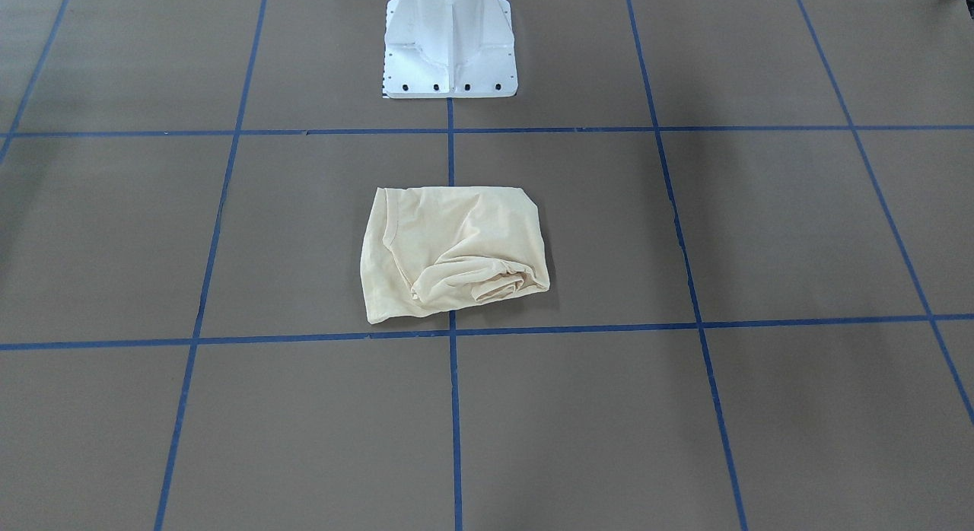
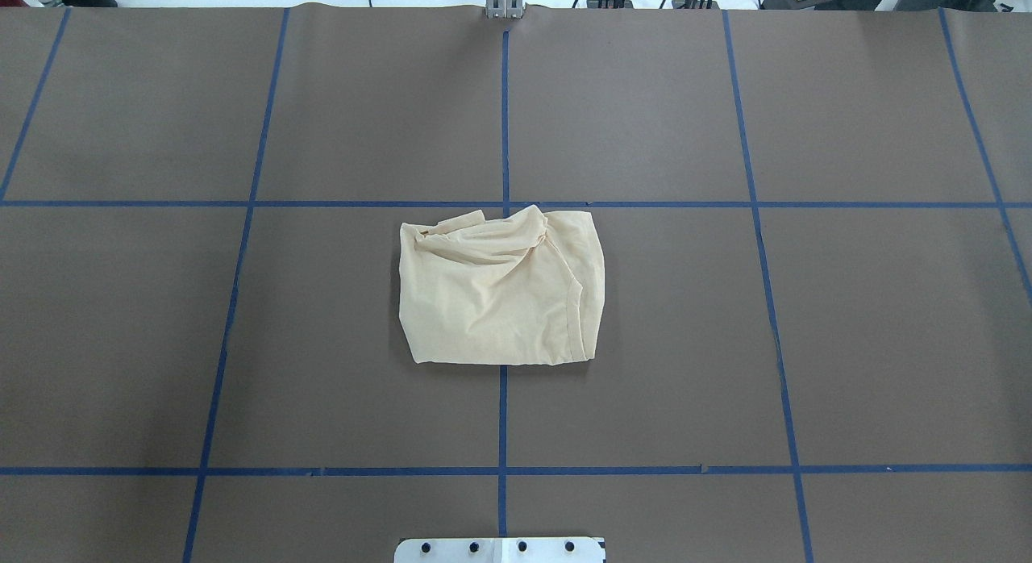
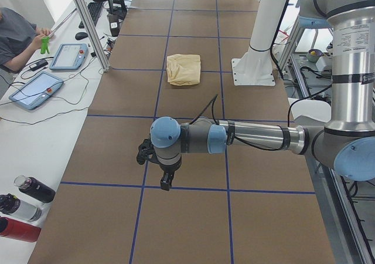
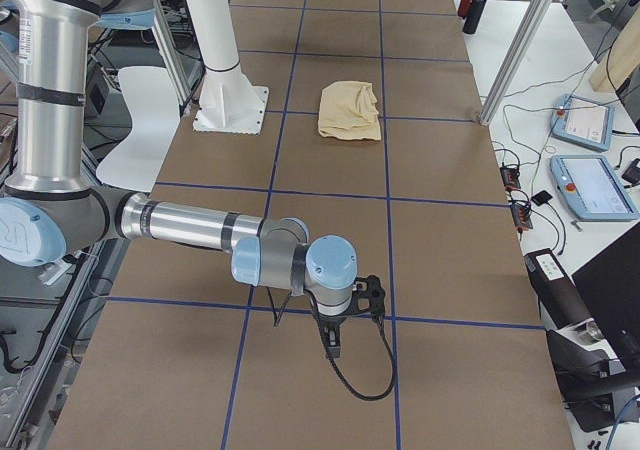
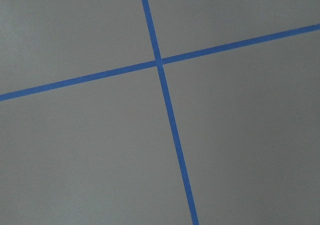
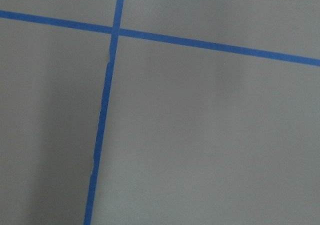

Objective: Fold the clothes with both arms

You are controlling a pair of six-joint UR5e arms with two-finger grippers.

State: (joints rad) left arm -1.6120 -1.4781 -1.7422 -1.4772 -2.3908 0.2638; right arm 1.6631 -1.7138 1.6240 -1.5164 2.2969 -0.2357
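Because the black two-finger left hand [image 3: 166,183] and right hand [image 4: 334,348] show only from the ends of the brown bench [image 2: 806,345], I cannot tell whether they are spread or pressed together; both look empty. They hang well out to either side of the white pedestal base [image 1: 449,52]. The folded cream-yellow shirt [image 2: 500,293] lies before that pedestal, long axis crosswise, neither arm plainly nearer.

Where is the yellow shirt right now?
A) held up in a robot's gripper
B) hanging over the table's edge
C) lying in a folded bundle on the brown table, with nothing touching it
C: the shirt lies bundled on the table, and the side views show the left gripper and the right gripper well away from it.
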